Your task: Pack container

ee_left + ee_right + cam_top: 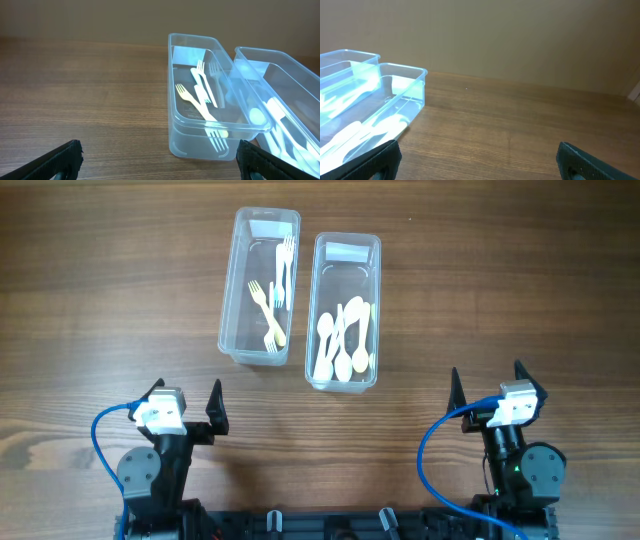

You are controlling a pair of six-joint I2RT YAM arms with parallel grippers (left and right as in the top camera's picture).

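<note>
Two clear plastic containers stand side by side at the middle back of the table. The left container [240,290] holds several white and yellow forks [272,315]. The right container [372,310] holds several white spoons [343,345]. My left gripper [187,402] is open and empty at the near left, well short of the containers. My right gripper [487,383] is open and empty at the near right. In the left wrist view the fork container [180,135] is ahead on the right, the spoon container [300,70] beside it. In the right wrist view the spoon container [415,82] is at the left.
The wooden table [100,300] has bare surface to the left, right and front of the containers. Blue cables [105,420] loop beside each arm base at the near edge.
</note>
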